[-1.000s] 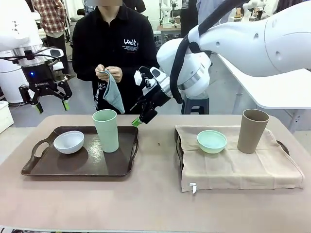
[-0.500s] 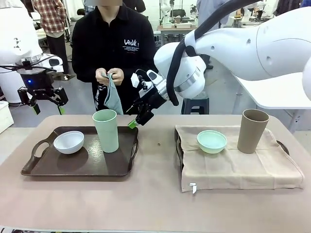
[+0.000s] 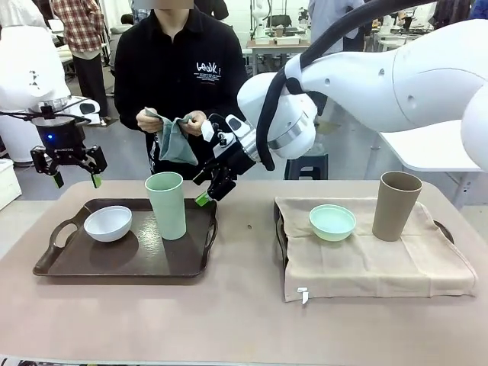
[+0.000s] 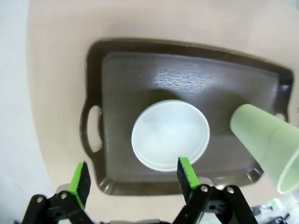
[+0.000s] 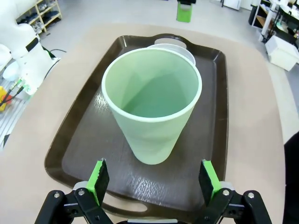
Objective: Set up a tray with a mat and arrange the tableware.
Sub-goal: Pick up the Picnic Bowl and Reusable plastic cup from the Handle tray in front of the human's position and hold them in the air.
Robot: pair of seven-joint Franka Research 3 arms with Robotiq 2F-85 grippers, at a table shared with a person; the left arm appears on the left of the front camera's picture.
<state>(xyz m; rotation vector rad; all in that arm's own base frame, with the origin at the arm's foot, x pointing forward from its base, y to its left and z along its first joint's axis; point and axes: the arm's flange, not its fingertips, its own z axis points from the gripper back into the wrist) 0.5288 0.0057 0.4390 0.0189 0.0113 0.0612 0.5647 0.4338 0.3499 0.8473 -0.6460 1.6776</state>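
A dark brown tray [image 3: 76, 263] at the left holds a white bowl [image 3: 107, 223] and a tall mint green cup [image 3: 166, 204]. My left gripper [image 3: 76, 181] hangs open above the tray's left end; its wrist view looks down on the white bowl [image 4: 170, 135] between the fingers. My right gripper [image 3: 210, 191] is open, just right of the mint cup's rim and apart from it; the cup [image 5: 152, 107] stands between its fingers' lines in the right wrist view. On the right, a beige mat [image 3: 366, 263] covers a second tray and carries a mint bowl [image 3: 332, 222] and a taupe cup [image 3: 396, 204].
A person across the table holds a grey-green cloth [image 3: 177, 141] in both hands, above the left tray's far edge. Bare tabletop [image 3: 244, 320] runs along the front and between the trays. A white side table [image 3: 427, 137] stands at the far right.
My right gripper has moved left and down toward the mint cup. The left gripper shifted slightly lower. The person has spread the cloth wider between the hands.
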